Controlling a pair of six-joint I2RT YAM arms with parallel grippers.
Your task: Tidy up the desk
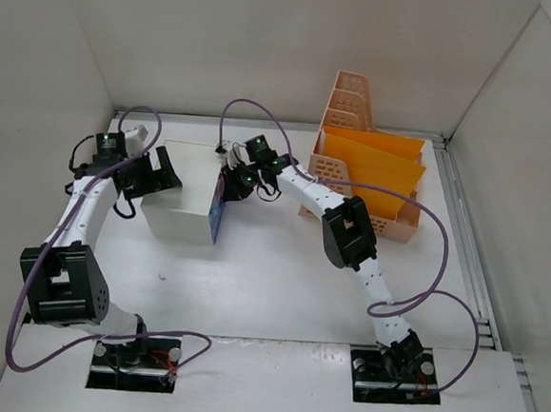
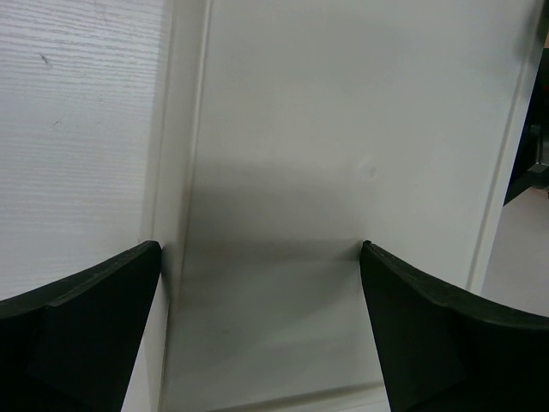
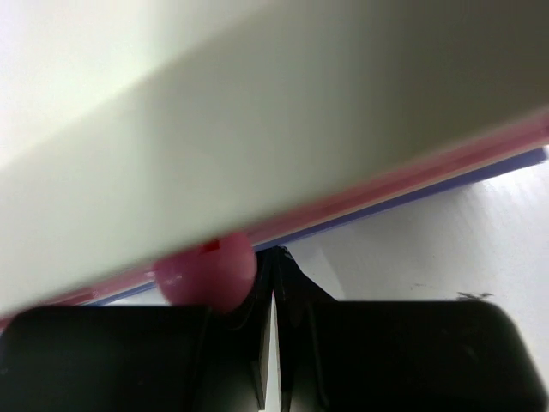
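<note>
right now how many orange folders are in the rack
2, both standing in the peach file rack on the desk, far right: a rear orange folder and a front orange folder. Others may be hidden.

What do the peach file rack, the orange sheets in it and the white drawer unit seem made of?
File rack: likely moulded plastic, matte, perforated grid walls. Orange sheets: thin card or plastic, smooth and flat; cannot tell which. Drawer unit: probably plastic, smooth matte white panels.

left arm [image 1: 79,212], right arm [image 1: 376,283]: white links, black joint housings | cables [image 1: 250,102]: purple, looping | fingers [image 2: 77,335]: matte black wedges | wrist LEDs [image 1: 104,138]: green | base plates [image 1: 134,365]: black
</note>
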